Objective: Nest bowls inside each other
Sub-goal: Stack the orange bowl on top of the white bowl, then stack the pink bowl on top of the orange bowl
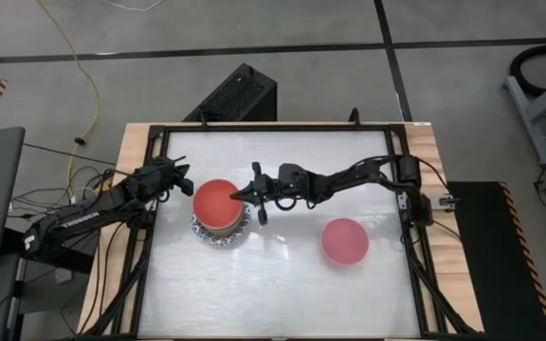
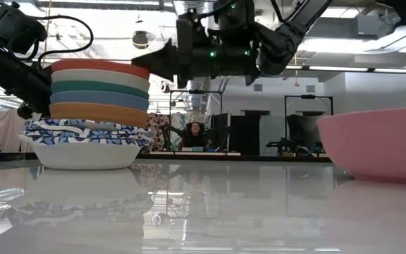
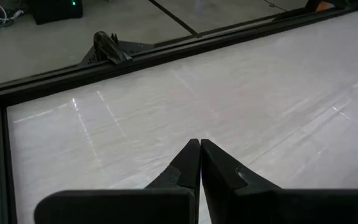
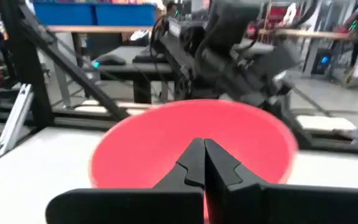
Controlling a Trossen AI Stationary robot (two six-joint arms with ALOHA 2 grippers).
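High view: right claw (image 1: 245, 195) at stack (image 1: 221, 216) rim; pink bowl (image 1: 345, 241) well apart.

From above, you see mostly the red bowl (image 1: 217, 202) and a patterned rim of the stack (image 2: 90, 113); the bowls between barely show. In the low view, the pink bowl (image 2: 380, 147) is cut off at the right edge, and the person (image 2: 196, 131) behind is too small to make out.

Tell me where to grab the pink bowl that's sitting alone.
Take the pink bowl by its rim, coming straight down from above with one finger inside and one outside. It sits upright, mouth open, apart from the stack, with its thin edge clear all around.
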